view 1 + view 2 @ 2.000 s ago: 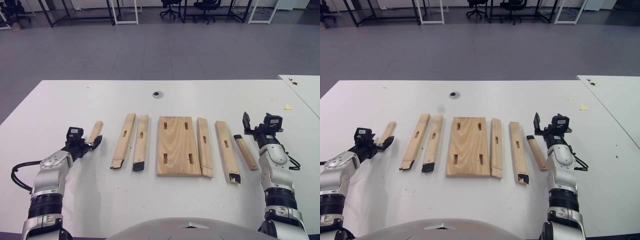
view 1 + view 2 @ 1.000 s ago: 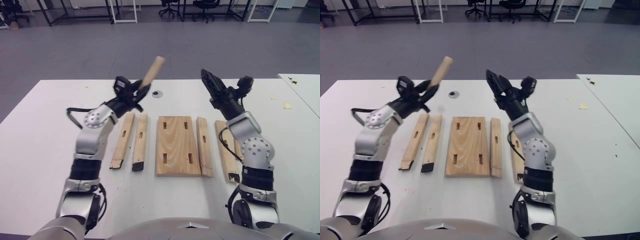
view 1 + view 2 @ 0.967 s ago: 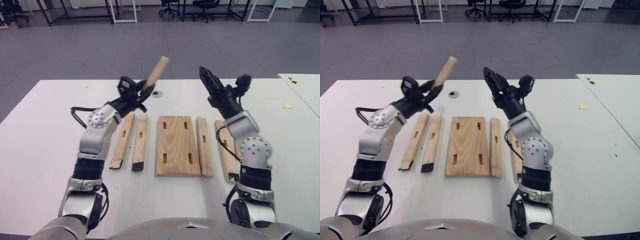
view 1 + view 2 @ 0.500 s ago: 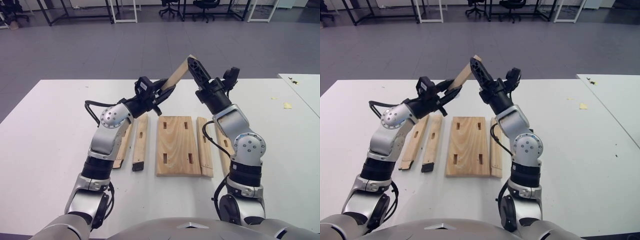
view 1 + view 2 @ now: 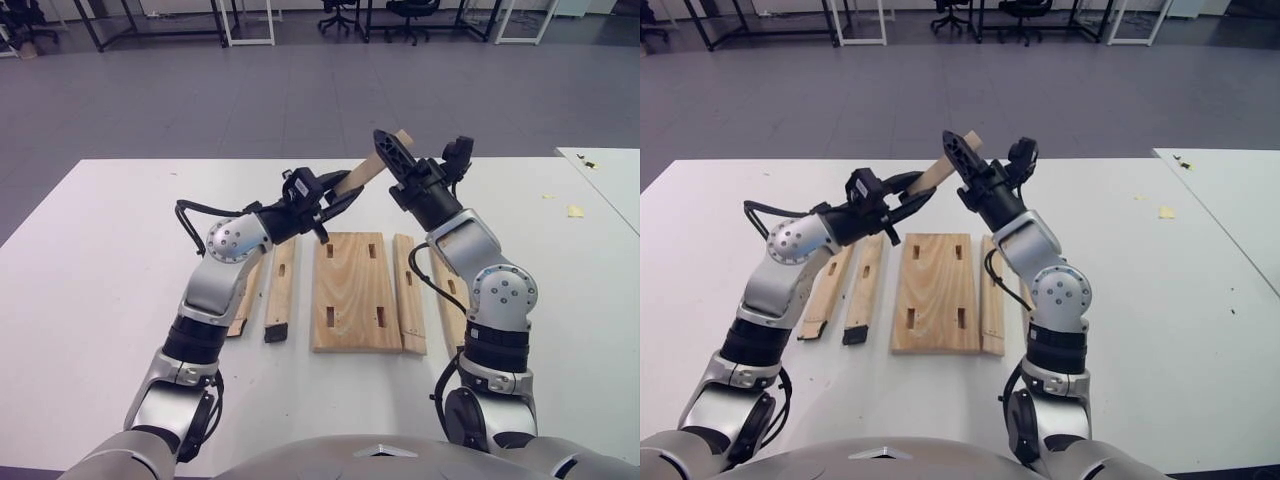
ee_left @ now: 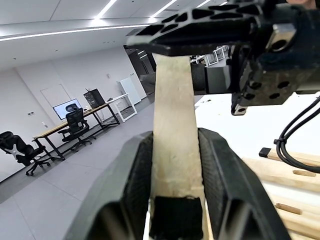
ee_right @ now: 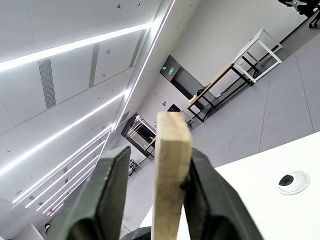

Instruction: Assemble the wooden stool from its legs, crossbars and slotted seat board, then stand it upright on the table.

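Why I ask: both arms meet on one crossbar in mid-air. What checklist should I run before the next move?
1. Hold of the left gripper on one end of the crossbar: ok, shut on it.
2. Hold of the right gripper on the other end: not ok; the right wrist view shows a gap beside one of its jaws.
3. The crossbar clear of the table: ok, held above it.
4. The seat board lying flat, slots up and uncovered: ok.
5. Which slot this crossbar fits: cannot tell.

Silver arms (image 5: 222, 262), black wrists (image 5: 287, 213) (cables (image 5: 181, 212) looped).
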Tool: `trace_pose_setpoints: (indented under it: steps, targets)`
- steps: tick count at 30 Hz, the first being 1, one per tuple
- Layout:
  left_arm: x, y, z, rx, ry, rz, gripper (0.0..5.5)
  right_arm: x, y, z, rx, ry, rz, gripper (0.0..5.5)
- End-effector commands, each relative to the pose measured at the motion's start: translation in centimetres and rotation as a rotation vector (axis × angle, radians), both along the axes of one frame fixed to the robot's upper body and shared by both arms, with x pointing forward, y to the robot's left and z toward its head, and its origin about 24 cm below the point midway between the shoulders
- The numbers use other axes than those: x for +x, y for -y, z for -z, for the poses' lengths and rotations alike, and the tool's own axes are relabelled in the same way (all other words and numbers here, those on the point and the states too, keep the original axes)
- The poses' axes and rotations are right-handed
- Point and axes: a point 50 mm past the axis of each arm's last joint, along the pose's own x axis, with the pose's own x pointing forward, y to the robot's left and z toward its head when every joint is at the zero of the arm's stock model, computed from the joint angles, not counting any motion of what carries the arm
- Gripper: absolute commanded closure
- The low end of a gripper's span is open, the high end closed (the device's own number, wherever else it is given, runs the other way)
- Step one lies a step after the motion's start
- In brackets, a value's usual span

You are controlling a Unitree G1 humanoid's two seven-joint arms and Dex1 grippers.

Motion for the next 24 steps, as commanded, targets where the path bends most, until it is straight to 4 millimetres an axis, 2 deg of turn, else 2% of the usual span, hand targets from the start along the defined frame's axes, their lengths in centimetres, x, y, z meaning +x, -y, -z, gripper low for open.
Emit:
trace_pose_setpoints:
  steps: [1, 4, 7, 9, 10, 13, 15, 17, 20, 24]
  targets:
    - [0.0, -0.4, 0.4, 0.04, 0.014, -0.006, 4.21, -0.1, 0.1, -0.5, -0.02, 0.011, 0.015, 4.51]
    - [0.0, -0.4, 1.0, 0.081, 0.027, -0.021, 4.21, -0.3, 0.3, -0.4, -0.012, 0.007, 0.04, 5.09]
    - [0.0, -0.5, 1.6, 0.105, 0.033, -0.053, 4.21, -0.4, 0.6, -0.1, -0.007, -0.02, 0.096, 5.09]
    - [0.2, -0.7, 2.1, 0.109, 0.013, -0.078, 4.21, -0.3, 1.7, 0.3, -0.019, -0.041, 0.215, 5.09]
    - [0.2, -0.9, 2.4, 0.106, -0.005, -0.091, 3.82, -0.4, 2.5, 0.6, -0.059, -0.044, 0.291, 5.09]
    - [-0.2, -3.1, 2.5, -0.012, -0.086, -0.158, 3.34, -3.3, 5.7, 4.0, -0.326, -0.089, 0.5, 5.09]
    - [-0.4, -5.0, 2.2, -0.091, -0.112, -0.238, 2.95, -5.7, 6.5, 6.0, -0.418, -0.141, 0.537, 5.09]
    - [-0.3, -6.7, 1.8, -0.146, -0.102, -0.352, 2.71, -7.1, 6.7, 7.9, -0.433, -0.202, 0.545, 5.09]
    - [0.0, -7.6, 1.5, -0.187, -0.099, -0.43, 2.67, -7.2, 6.7, 9.6, -0.42, -0.234, 0.565, 5.09]
    - [0.1, -7.2, 1.3, -0.177, -0.096, -0.413, 2.67, -6.7, 6.7, 10.7, -0.412, -0.234, 0.61, 5.09]
